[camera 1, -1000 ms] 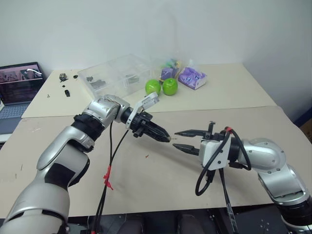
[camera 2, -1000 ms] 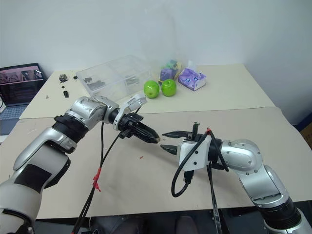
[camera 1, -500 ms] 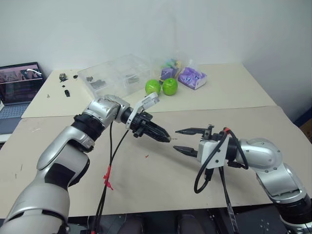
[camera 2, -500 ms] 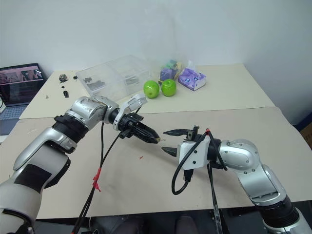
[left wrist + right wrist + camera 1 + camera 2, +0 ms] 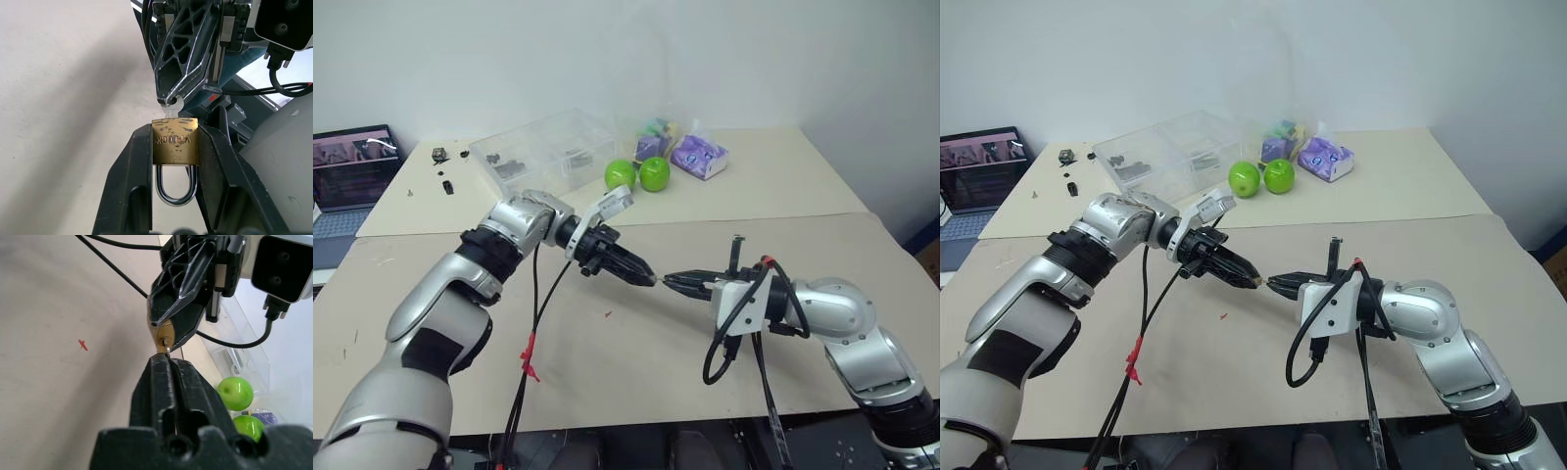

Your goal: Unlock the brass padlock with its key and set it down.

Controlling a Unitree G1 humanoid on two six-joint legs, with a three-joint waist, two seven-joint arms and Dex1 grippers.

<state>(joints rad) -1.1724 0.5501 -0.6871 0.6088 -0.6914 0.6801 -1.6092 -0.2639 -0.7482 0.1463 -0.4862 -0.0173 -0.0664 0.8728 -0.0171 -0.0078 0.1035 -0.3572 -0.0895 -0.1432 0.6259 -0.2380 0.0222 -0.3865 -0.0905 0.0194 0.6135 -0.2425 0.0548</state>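
The table lay under both arms, which met in the air above its near sheet. Well beyond the grippers stood a clear box, two apples and a purple packet, all apart from the work. A laptop sat off past the left arm.

The left gripper was clamped on the padlock, one finger flat on each side of the brass body, shackle hanging back between the fingers toward the wrist. That hold looked meant to turn the keyhole face outward, toward the other arm, and to keep the body from twisting.

The right gripper was pinched tight on the key, whose small silvery head showed at its tips. The key stood at the padlock's outer face, seemingly seated in the keyhole, though how deep I could not tell.

So the padlock sat within the left gripper and just short of the tip of the right, held off the table. The shackle looked still latched; turning the key was the likely next step.
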